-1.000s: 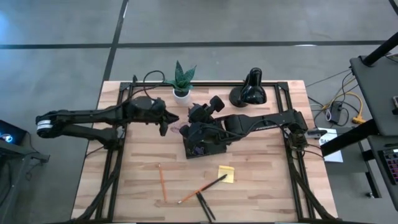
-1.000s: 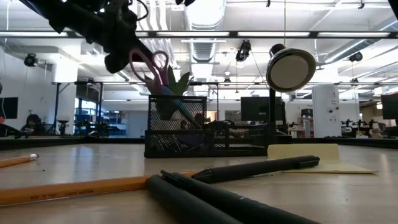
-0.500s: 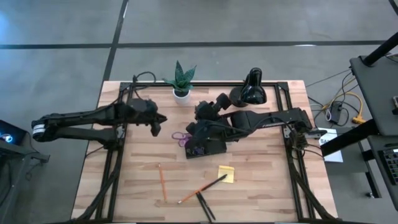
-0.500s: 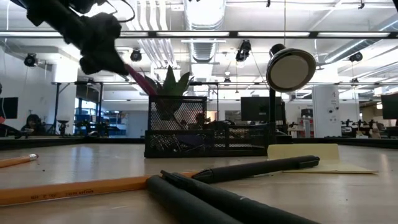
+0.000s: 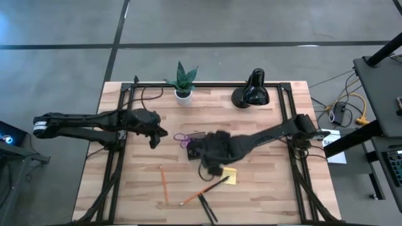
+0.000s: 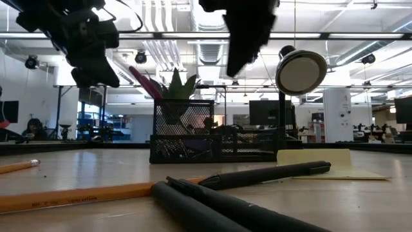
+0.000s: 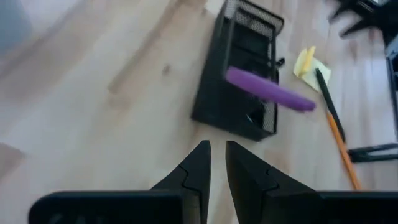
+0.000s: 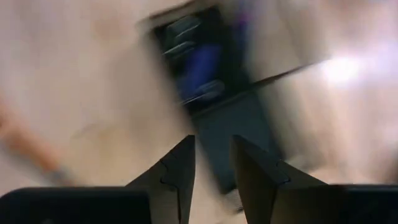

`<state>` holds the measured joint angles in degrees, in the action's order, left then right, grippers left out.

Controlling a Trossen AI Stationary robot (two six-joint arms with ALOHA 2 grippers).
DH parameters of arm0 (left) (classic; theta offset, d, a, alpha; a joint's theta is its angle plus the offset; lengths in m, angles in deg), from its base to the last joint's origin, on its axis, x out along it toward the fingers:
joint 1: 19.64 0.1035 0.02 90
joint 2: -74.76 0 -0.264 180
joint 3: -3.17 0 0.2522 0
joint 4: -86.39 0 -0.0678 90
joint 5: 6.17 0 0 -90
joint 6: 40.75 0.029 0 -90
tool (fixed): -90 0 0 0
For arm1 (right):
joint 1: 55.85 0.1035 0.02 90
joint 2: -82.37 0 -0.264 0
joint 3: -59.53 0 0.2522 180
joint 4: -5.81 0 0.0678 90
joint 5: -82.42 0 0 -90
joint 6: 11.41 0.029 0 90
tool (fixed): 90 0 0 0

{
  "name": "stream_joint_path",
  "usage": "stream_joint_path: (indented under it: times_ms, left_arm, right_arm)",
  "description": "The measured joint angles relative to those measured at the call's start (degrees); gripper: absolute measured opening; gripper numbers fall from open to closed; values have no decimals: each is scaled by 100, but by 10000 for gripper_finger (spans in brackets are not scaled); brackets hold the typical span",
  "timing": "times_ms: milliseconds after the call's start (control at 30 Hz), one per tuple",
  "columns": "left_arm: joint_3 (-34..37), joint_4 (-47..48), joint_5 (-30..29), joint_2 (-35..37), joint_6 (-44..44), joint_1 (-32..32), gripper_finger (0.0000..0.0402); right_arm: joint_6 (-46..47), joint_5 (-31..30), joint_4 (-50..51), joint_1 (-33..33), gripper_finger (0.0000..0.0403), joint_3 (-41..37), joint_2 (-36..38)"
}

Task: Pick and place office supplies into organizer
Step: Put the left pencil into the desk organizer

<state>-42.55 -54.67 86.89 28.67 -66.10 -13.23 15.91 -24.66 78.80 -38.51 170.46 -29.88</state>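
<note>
The black mesh organizer stands mid-table. Purple-handled scissors stick out of it, leaning over its left rim. My left gripper hovers left of the organizer, fingers shut on nothing. My right gripper hangs above the organizer's near side, partly open and holding nothing; its arm hides much of the organizer from above. On the table near it lie a yellow sticky-note pad, an orange pencil and black pens.
A small potted plant and a black desk lamp stand along the far edge. Another orange pencil and a black pen lie crossed by the sticky pad. Bare wood shows at the near left.
My right gripper has swung from over the organizer's far side toward the near edge and dropped, tipping downward. My left gripper has drawn back toward the table's left edge and sunk a little. The scissors stay in the organizer, their handles now leaning further left.
</note>
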Motion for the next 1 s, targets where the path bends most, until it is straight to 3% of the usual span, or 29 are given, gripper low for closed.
stream_joint_path:
  times_ms: [133,233,333,533,633,867,1000]
  left_arm:
    - [98,-14,3,28,-387,-417,35]
    - [212,-76,-6,10,-513,-764,35]
    - [379,-240,-16,1,-805,-1096,35]
    - [647,-377,-21,-86,-1212,-1841,35]
    - [718,-361,-21,-134,-1335,-2207,35]
    - [719,-405,70,-230,-734,-3116,35]
    - [720,-500,139,-269,-638,-3660,35]
  right_arm:
    - [-121,1203,-118,401,93,-391,7]
    - [-63,1408,-120,715,93,-647,6]
    - [-47,1410,-236,932,93,-865,7]
    - [1581,1406,-997,1025,93,-1008,7]
    - [1891,1349,-1392,1025,93,-1007,7]
    - [4119,190,-2062,1023,93,-1003,7]
    - [4937,85,-2405,1025,93,-1003,7]
